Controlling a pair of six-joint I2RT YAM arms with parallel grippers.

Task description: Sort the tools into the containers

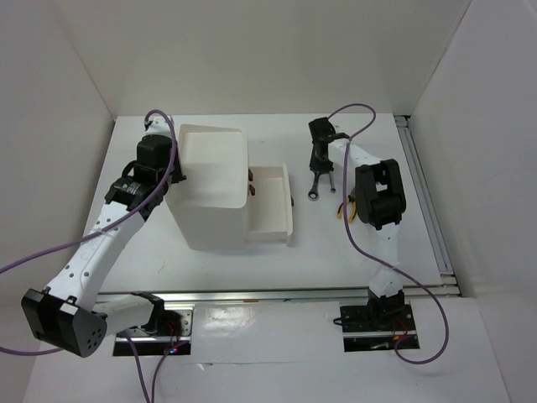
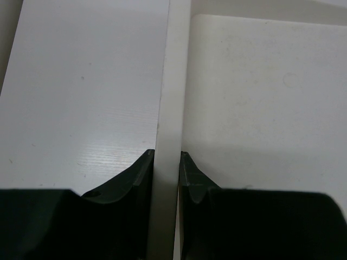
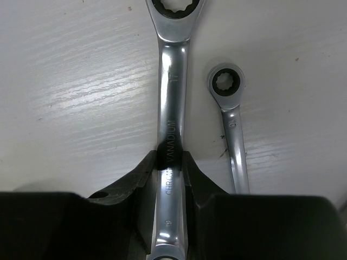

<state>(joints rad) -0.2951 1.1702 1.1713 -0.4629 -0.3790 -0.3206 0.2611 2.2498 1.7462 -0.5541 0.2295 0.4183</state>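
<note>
right gripper (image 3: 171, 160): clamped on glossy chrome ring wrench (image 3: 173, 92) | smaller wrench (image 3: 232, 124): beside, flat on desk (image 3: 70, 97) | left gripper (image 2: 167, 160): pinching smooth white box wall (image 2: 171, 81)

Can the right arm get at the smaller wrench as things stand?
Probably not yet. The right gripper is closed on the larger wrench, so it is occupied. The smaller wrench lies just beside it on the table, apart and uncovered, so the way looks free once that load is dropped.

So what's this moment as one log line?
left gripper: shut on box wall | right gripper: shut on big wrench | small wrench: beside it
</note>
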